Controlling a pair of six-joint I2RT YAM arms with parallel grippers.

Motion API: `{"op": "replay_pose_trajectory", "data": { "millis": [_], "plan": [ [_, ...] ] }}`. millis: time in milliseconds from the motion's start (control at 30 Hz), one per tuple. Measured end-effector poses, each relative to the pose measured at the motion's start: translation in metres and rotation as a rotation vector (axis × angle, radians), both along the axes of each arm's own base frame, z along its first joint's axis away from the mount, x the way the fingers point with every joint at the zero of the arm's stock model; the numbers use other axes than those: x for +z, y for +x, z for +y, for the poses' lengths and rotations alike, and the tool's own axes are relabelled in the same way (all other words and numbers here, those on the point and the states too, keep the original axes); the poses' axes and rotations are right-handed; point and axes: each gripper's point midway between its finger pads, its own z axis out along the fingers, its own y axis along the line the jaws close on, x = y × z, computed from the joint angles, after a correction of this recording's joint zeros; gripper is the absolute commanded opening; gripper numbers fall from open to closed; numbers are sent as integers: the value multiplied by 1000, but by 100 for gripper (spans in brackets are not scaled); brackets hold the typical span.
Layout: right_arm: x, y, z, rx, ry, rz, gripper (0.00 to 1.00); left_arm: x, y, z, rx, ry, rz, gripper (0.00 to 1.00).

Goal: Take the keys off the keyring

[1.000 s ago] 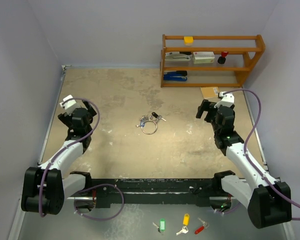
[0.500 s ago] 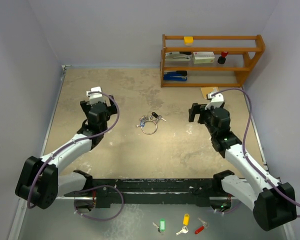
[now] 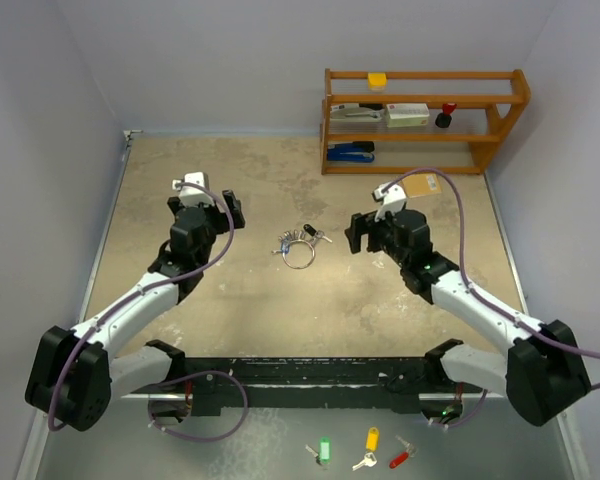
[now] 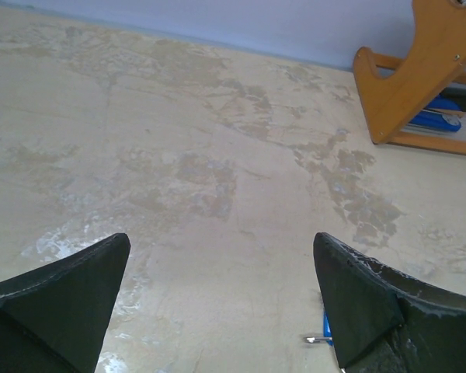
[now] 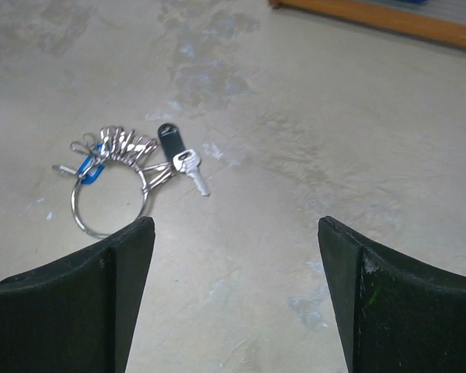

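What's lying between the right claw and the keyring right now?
Only bare table separates the right claw from the keyring, besides its own keys fanned out on top; the right wrist view shows it.

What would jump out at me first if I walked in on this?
A bunch of keys on a silver keyring lies alone in the middle of the table, one key blue-headed, one black. The left pincer and right pincer flank it, both open and holding nothing. A wooden shelf stands in the far right corner.
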Motion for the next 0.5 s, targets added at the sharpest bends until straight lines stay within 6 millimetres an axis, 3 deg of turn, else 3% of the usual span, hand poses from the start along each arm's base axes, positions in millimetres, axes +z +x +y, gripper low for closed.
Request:
{"op": "replay_pose_trajectory", "data": {
  "millis": [300,400,500],
  "plan": [
    [-51,-15,43,132,-62,128,58,-2,0,-16,-58,-90,0,71],
    [-62,-8,50,139,-84,151,52,-2,-1,-18,-66,-105,0,56],
    [-66,7,58,132,-98,162,46,-5,-4,-19,-71,-118,6,52]
  ]
}}
